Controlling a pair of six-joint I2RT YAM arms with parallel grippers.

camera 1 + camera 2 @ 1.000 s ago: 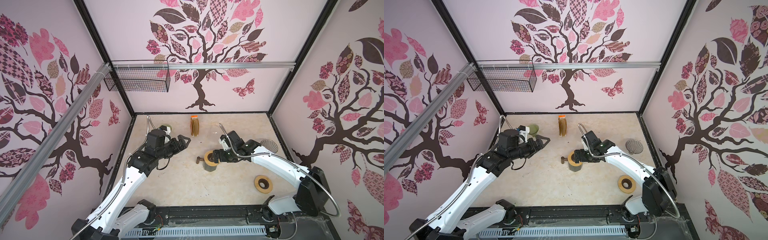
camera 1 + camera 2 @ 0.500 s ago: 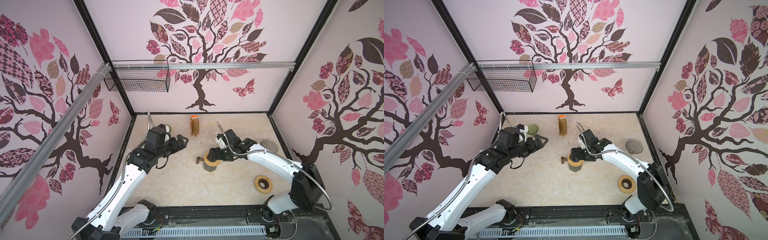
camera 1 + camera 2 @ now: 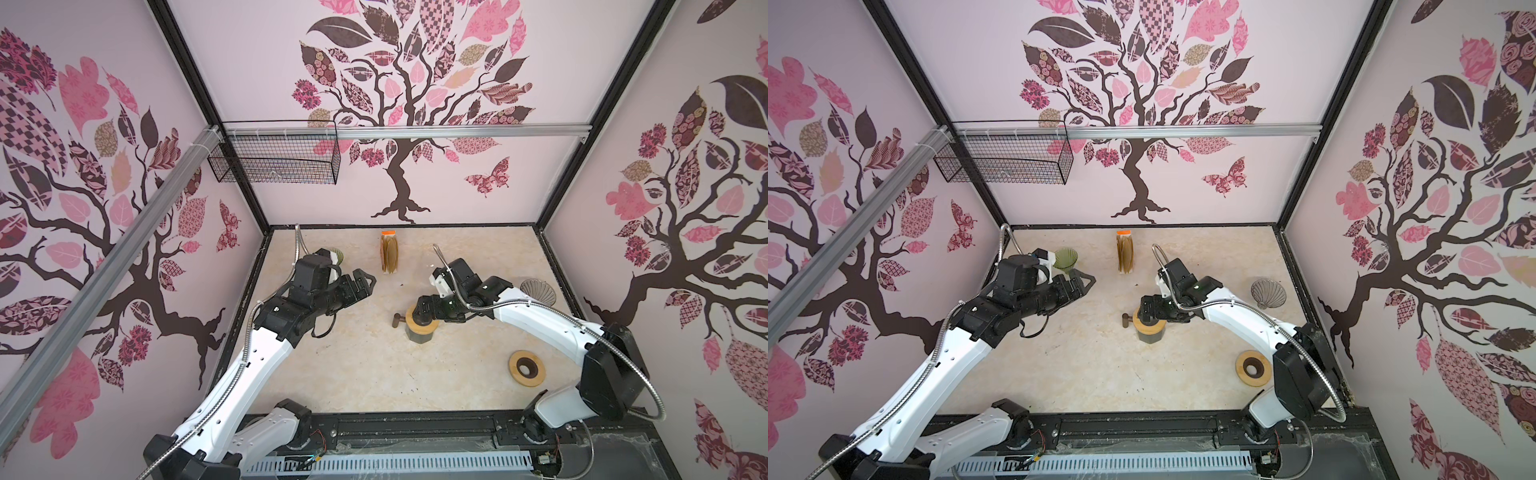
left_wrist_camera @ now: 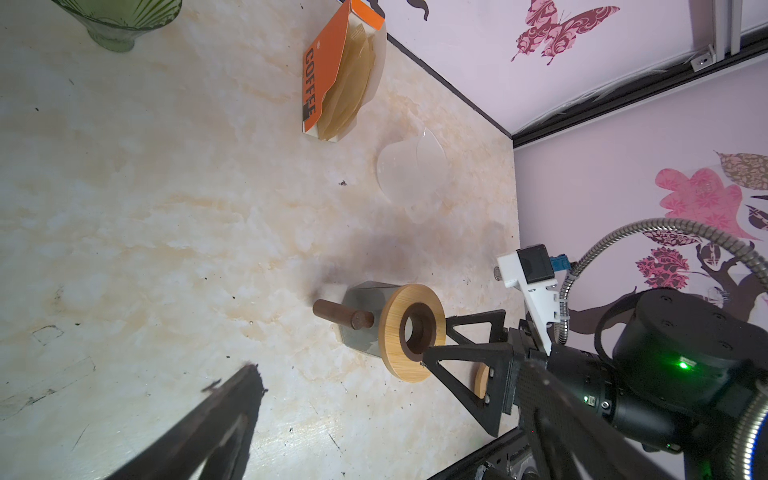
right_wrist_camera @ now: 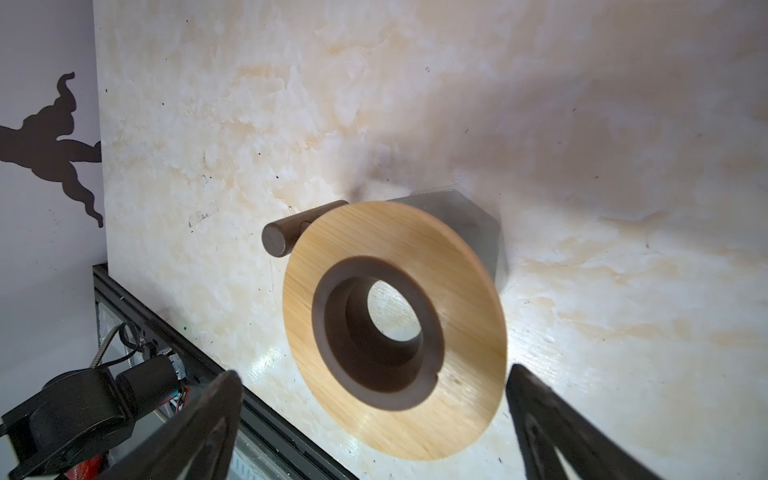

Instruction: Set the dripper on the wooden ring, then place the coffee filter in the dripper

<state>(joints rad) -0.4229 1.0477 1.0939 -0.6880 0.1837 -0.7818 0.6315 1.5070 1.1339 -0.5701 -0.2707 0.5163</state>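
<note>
Right hand shifted above one wooden ring; second ring lies apart.

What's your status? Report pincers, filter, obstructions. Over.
Both open: left pincer hovering near green dripper, right pincer over wooden ring. Filters in orange box, untouched. Nothing blocking box.

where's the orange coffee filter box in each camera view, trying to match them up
in a top view: filter box stands mid-table by the back wall
in a top view: same spot by the back wall
left wrist: in view, near the wall, beyond the wooden ring
right wrist: not in it
shared landmark: that wooden ring on the grey pot, seen in all four
</note>
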